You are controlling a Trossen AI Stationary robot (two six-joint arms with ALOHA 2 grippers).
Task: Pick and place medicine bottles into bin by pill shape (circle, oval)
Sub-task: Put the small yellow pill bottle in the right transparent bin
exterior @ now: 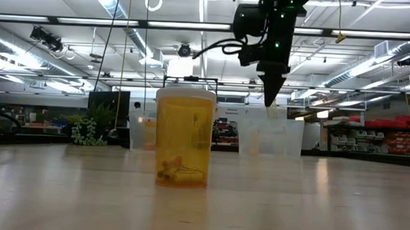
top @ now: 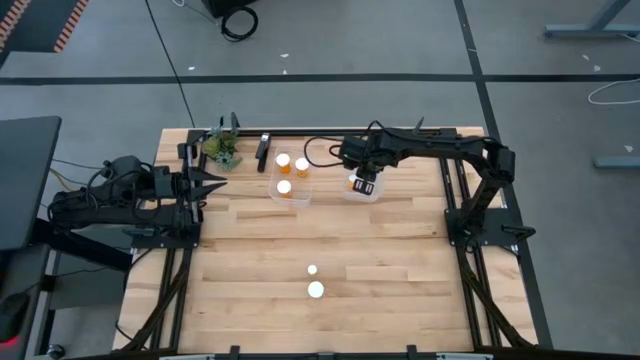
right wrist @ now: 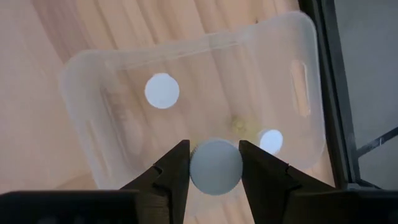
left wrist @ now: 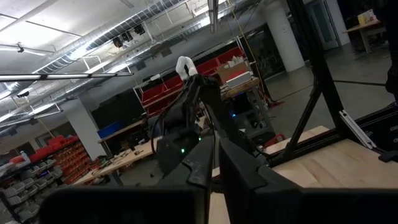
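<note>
Right gripper [right wrist: 214,167] hangs directly above the right-hand clear bin [right wrist: 305,93], fingers pointing straight down. Both fingers are clamped against the sides of a round white cap; the grasped bottle [right wrist: 216,166] sits between the tips, gap only as wide as the cap. In the low view the gripper is just above the bin rim, not touching it. Two more white-capped bottles lie inside this bin: one [right wrist: 162,91] toward the middle, a smaller one [right wrist: 270,141] just beside the held cap.

Left-hand clear bin [top: 276,190], just left of the right one near the far edge of the table [top: 400,250], holds three orange bottles with white caps [top: 284,187].

Two bottles stand loose on the near part of the table, close together near its middle: a small one [top: 313,269] and a larger one [top: 316,290]. The larger orange bottle fills the centre of the low view, upright, pills visible at its bottom.

Left gripper [top: 212,183] rests at the far left edge of the table, fingers pinched together on nothing, beside a small green plant [top: 222,150].
</note>
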